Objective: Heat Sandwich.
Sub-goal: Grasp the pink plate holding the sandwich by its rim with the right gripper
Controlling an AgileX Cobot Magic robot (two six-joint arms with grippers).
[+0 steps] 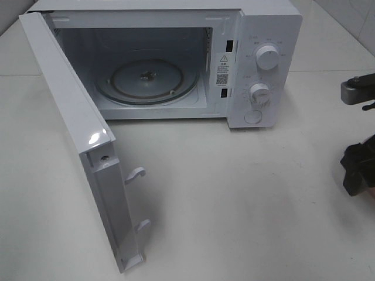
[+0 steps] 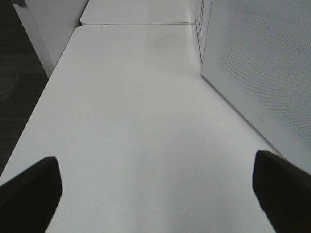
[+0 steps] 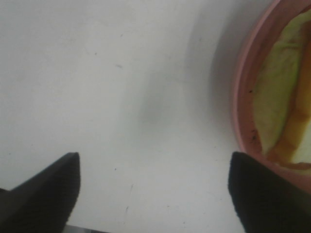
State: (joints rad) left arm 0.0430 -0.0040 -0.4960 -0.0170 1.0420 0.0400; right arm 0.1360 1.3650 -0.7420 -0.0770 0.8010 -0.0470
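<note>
Both spread | left tool (image 2: 155, 160) | right tool (image 3: 154, 158) | sandwich (image 3: 277, 97) in pink dish (image 3: 240, 97)

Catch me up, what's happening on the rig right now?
Heating the sandwich, which is not yet picked up. The microwave stands with its door swung open and nothing on the turntable. The right gripper hovers over the table beside the pink dish holding the sandwich, jaws open, gripping nothing. The left gripper is open too, over the table beside the microwave.

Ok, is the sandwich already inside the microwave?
No, the microwave stands open with nothing on its glass turntable, while the sandwich lies in the pink dish by the right gripper.
</note>
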